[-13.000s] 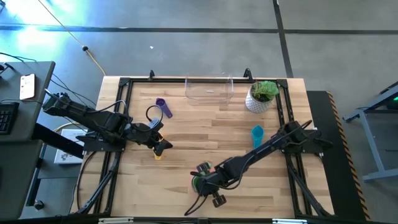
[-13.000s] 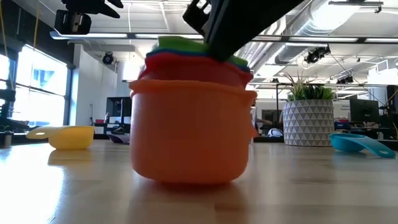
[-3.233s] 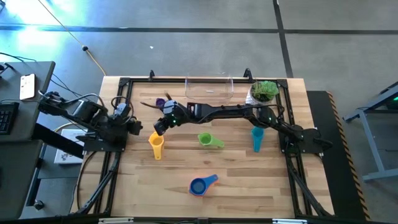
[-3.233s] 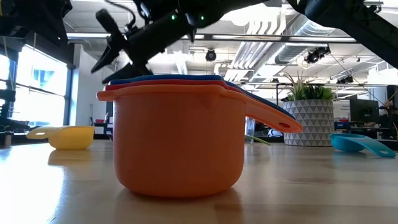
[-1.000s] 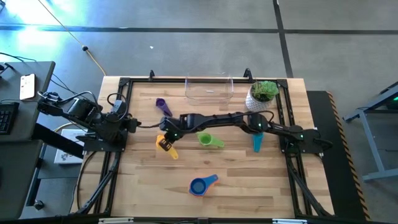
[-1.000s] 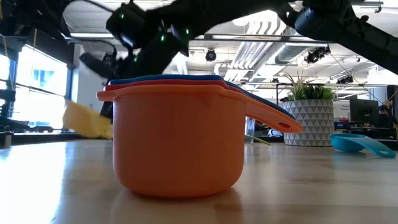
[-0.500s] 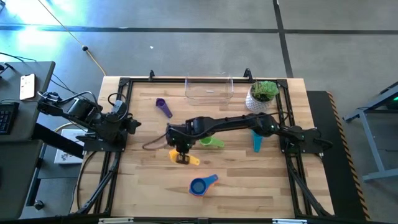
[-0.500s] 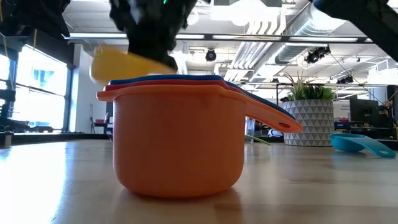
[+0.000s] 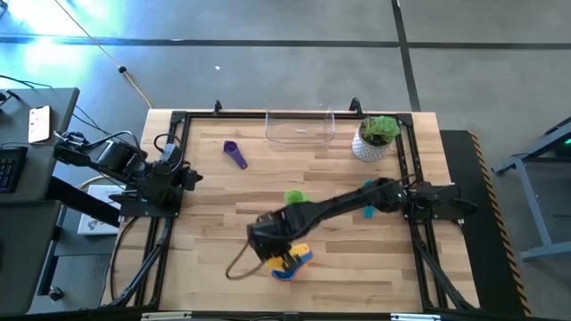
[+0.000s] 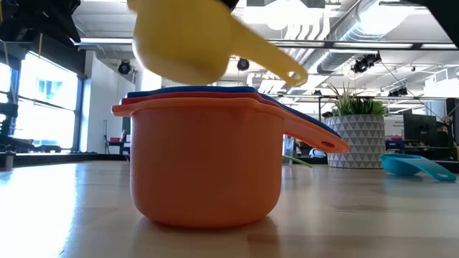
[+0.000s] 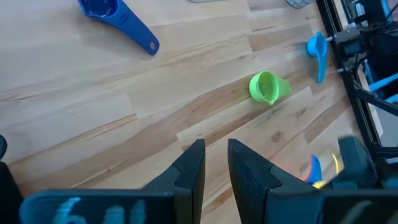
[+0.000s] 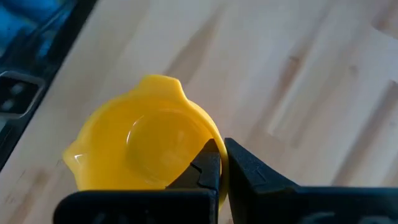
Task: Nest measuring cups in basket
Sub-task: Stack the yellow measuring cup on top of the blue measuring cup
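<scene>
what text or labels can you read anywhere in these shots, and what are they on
No text can be read in any view.
Left gripper: pale marks on the dark body below the fingers, too blurred to read.
Measuring cups, such as the yellow cup held by the right gripper and the orange cup: no size marks visible.
Basket, white pot: no labels show.

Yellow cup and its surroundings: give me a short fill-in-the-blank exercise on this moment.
1. The right gripper is shut on the ____ cup.
2. In the low view, the held cup hangs above a stack whose outermost cup is ____.
3. The basket holds ____ cups.
4. The purple cup lies on the table, ____ the basket.

Missing words: yellow; orange; no; outside
</scene>
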Tool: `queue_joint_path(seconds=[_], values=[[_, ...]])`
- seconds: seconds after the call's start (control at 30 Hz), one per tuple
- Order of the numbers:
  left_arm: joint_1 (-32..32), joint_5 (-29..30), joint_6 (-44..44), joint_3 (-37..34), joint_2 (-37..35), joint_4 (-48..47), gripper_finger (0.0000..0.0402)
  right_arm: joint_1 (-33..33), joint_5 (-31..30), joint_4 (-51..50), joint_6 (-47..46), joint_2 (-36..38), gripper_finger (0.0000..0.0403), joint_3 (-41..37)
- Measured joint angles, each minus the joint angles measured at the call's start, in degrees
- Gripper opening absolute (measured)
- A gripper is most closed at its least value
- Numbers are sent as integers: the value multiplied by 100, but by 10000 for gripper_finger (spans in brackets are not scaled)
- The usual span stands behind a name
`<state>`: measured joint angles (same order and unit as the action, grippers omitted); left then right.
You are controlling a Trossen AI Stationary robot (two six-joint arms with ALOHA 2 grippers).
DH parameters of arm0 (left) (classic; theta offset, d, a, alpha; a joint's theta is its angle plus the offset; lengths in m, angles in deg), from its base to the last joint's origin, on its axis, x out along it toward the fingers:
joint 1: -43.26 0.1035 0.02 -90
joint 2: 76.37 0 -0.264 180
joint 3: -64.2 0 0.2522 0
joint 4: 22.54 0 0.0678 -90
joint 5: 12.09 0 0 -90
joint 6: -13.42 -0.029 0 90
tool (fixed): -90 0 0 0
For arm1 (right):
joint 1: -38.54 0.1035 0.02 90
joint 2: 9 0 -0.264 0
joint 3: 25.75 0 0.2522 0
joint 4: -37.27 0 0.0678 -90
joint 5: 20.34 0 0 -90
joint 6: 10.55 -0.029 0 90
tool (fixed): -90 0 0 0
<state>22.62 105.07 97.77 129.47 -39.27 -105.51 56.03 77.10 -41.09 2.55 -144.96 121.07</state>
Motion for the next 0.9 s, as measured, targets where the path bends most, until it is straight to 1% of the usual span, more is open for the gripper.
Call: queue_joint_path(seconds=[0.17, 0.47, 0.6, 0.9], values=[[2, 0, 82, 0, 0, 2, 60, 236, -10, -12, 324, 0, 0, 0], [1, -2, 105, 0, 0, 2, 60, 281, 34, -18, 832, -44, 0, -2], [2, 0, 103, 0, 0, 2, 60, 283, 168, 48, 903, -156, 0, -51], [2, -4, 98, 0, 0, -1, 60, 281, 164, 76, 1042, -249, 0, -57]])
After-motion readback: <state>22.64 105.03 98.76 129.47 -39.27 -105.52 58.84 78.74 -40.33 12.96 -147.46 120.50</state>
